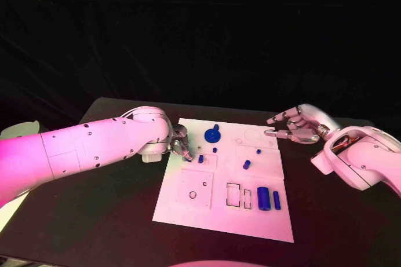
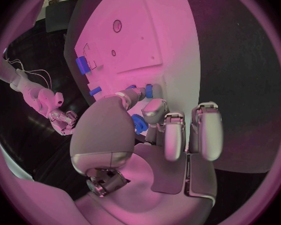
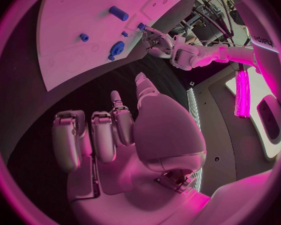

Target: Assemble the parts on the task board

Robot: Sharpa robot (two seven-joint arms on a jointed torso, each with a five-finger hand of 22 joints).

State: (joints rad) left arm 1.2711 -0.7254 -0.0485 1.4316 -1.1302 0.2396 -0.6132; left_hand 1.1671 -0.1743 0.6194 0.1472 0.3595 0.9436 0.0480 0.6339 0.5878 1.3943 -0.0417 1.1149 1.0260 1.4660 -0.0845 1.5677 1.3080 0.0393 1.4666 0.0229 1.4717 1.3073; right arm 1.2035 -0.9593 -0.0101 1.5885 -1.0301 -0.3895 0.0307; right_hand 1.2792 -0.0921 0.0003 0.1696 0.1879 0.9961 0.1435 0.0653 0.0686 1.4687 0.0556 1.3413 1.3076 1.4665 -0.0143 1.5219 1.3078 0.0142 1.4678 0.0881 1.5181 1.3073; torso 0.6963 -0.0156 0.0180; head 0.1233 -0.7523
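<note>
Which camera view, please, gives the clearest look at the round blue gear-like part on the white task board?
The head view: the round blue gear-like part lies unobstructed near the white task board's far edge. The right wrist view shows it small and at a slant. In the left wrist view I cannot pick it out with certainty behind the left hand.

**Room on the board**

The left hand (image 1: 179, 146) crowds the task board's (image 1: 217, 220) left edge, its fingers (image 2: 135, 96) beside a small blue peg (image 1: 200, 158). The right hand (image 1: 294, 128) hovers off the far right corner — apart from the board. Between them stand the blue disc (image 1: 212, 134) and scattered pegs; the near cylinders (image 1: 263, 198) lie unobstructed.
</note>
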